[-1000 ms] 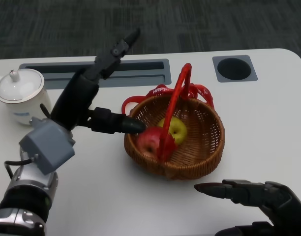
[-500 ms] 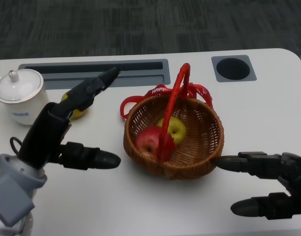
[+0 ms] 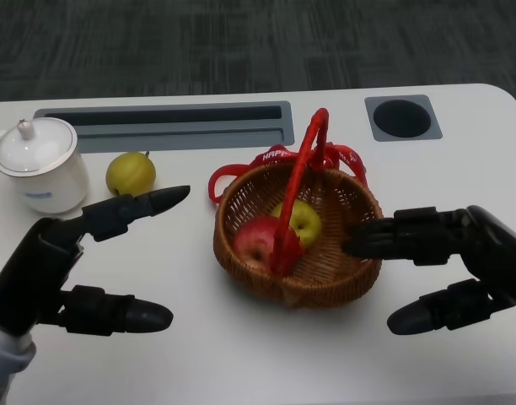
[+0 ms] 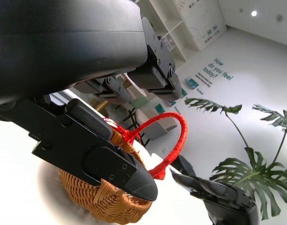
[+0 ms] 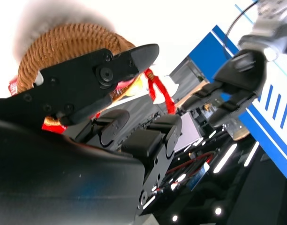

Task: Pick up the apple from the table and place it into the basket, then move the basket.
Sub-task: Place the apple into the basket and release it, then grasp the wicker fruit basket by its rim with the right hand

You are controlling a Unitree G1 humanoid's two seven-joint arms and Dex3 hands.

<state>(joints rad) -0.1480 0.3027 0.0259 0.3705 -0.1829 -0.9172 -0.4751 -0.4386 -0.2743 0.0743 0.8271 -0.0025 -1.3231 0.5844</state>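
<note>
A wicker basket (image 3: 335,278) with a red arched handle (image 3: 303,181) stands mid-table. Inside it lie a red apple (image 3: 255,241) and a yellow-green apple (image 3: 302,221). My left hand (image 3: 68,266) hovers open at the lower left, well clear of the basket, fingers spread and empty. My right hand (image 3: 448,261) is open at the basket's right side, its upper fingers reaching to the rim and its lower finger beside the wall. The left wrist view shows the basket (image 4: 94,194) and handle (image 4: 174,140) beyond my fingers. In the right wrist view the basket (image 5: 64,44) lies just past my fingertips.
A yellow-green fruit (image 3: 130,174) lies on the table left of the basket, beside a white lidded pot (image 3: 37,164). A grey slot (image 3: 161,122) and a round hole (image 3: 402,116) are set in the table's far side. The table's far edge runs behind them.
My left hand has drawn back from the basket toward the lower left, uncovering the yellow-green fruit. My right hand has moved up and in to the basket's right rim.
</note>
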